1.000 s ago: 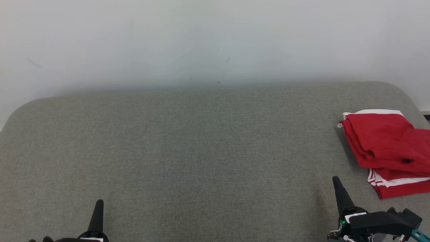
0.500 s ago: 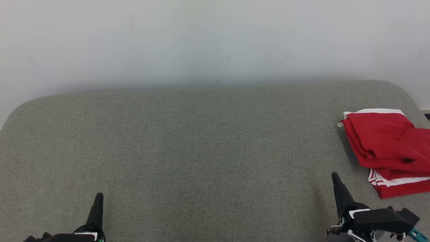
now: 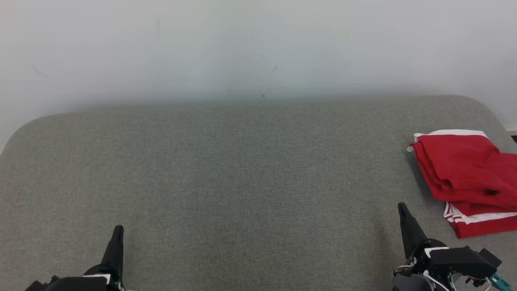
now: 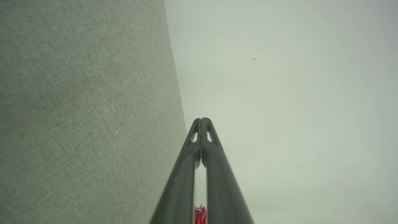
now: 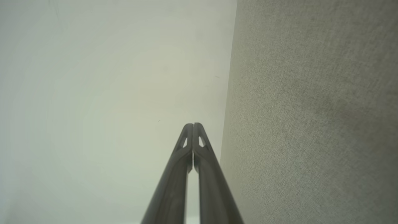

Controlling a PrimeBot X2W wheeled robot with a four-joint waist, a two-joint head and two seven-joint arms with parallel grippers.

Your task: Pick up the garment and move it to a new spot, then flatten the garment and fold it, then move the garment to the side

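In the head view, your garment (image 3: 464, 173) lies folded at the right edge of the frame, about mid-height, on the grey surface (image 3: 242, 169). Its long axis runs from upper left to lower right, with a white band at the upper end and a white-striped hem at the lower end. The frame's right edge cuts off its far side. Your left pincer (image 3: 118, 231) rises at the lower left with its fingers together, pointing up the frame; the bottom edge cuts its body. Your right pincer (image 3: 402, 208) stands at the lower right, fingers together and leaning slightly left, near the hem but apart from it.

In the left wrist view, the left pincer (image 4: 201, 120) has its tips pressed together and holds nothing. The surface (image 4: 77, 109) runs down the left of the frame, with a pale wall (image 4: 295, 109) on the right. A red sliver of garment (image 4: 200, 215) shows between the finger roots, too little for you to read its shape.

In the right wrist view, the right pincer (image 5: 193, 125) has its tips meeting and is empty. The surface (image 5: 311, 124) is on the right and the wall (image 5: 93, 93) on the left.
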